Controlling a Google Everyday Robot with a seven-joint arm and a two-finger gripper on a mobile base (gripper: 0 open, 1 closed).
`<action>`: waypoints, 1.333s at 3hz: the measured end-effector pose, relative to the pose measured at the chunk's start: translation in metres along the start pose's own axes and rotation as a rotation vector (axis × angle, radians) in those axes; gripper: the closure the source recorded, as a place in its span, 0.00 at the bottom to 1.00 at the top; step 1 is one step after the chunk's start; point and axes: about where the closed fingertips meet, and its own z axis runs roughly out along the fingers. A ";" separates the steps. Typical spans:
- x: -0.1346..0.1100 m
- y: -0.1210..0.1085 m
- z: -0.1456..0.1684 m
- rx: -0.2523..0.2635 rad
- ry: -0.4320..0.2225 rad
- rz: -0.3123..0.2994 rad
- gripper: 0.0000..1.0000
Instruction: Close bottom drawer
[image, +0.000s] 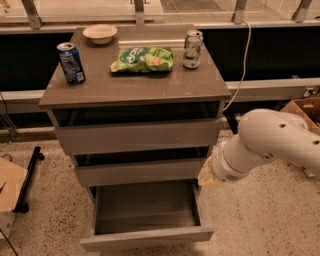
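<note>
The bottom drawer (147, 239) of the grey-taupe cabinet stands pulled out toward me, its plain front panel lowest in view and its shallow dark box empty. The two drawers above it are nearly flush with the cabinet. My white arm (270, 142) reaches in from the right. Its gripper (208, 175) end sits at the cabinet's right side, level with the middle drawer and just above the open drawer's right back corner. Only a pale yellowish tip shows past the wrist.
On the cabinet top (135, 87) stand a blue can (71, 62), a white bowl (100, 33), a green chip bag (142, 59) and a green-white can (192, 48). A cable (245, 60) hangs at the right. Cardboard boxes lie at the far right (305, 110) and left (7, 185).
</note>
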 end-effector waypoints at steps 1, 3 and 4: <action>0.009 -0.002 0.049 -0.044 -0.033 0.011 1.00; 0.032 0.004 0.128 -0.103 -0.093 0.021 1.00; 0.034 0.008 0.136 -0.112 -0.079 0.032 1.00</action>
